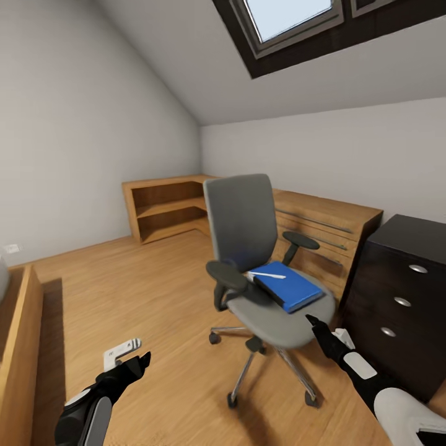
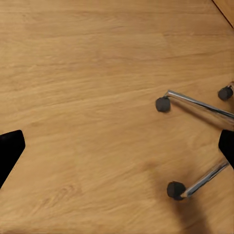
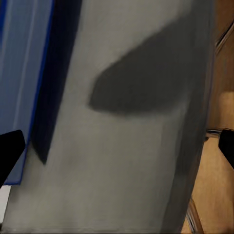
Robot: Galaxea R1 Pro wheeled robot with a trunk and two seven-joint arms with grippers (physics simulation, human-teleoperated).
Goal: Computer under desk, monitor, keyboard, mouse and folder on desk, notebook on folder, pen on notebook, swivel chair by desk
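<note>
Seat (image 3: 141, 161): grey upholstery of the chair, close up, running across most of the frame; a dark, soft-edged shadow lies on it.
Folder (image 3: 24, 73): bright blue, flat on the seat along one side; its edge casts a narrow dark shadow onto the grey.
Right gripper (image 3: 117, 146): two black fingertips (image 3: 9, 151) at opposite frame edges, set wide apart, nothing between them but seat.
Floor (image 3: 214, 170): light wood, in a strip past the seat's edge.
Chair base (image 3: 212, 131): a chrome part crosses the floor strip.
</note>
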